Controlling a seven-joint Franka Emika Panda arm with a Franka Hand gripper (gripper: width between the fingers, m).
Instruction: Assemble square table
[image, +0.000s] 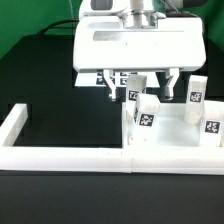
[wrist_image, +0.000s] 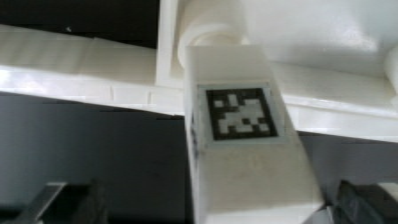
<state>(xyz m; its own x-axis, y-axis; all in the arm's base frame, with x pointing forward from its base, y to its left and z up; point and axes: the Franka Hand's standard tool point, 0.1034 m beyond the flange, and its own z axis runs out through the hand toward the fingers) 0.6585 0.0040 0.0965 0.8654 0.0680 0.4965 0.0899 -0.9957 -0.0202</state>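
The square table's white slab (image: 176, 136) lies flat at the exterior view's right, against the border wall. Several white tagged leg blocks stand upright on or by it: one under my hand (image: 134, 96), one just in front (image: 147, 116), and two further right (image: 197, 94) (image: 210, 124). My gripper (image: 140, 88) hangs over the nearest legs, open. In the wrist view a tagged leg (wrist_image: 240, 112) runs between the two dark fingers (wrist_image: 64, 200), with a gap on each side. My gripper (wrist_image: 214, 205) holds nothing.
A long low white border wall (image: 70, 157) runs along the front and turns back at the exterior view's left (image: 16, 122). The marker board (image: 95, 77) shows partly behind my hand. White surfaces (wrist_image: 80, 70) cross the wrist view beyond the leg.
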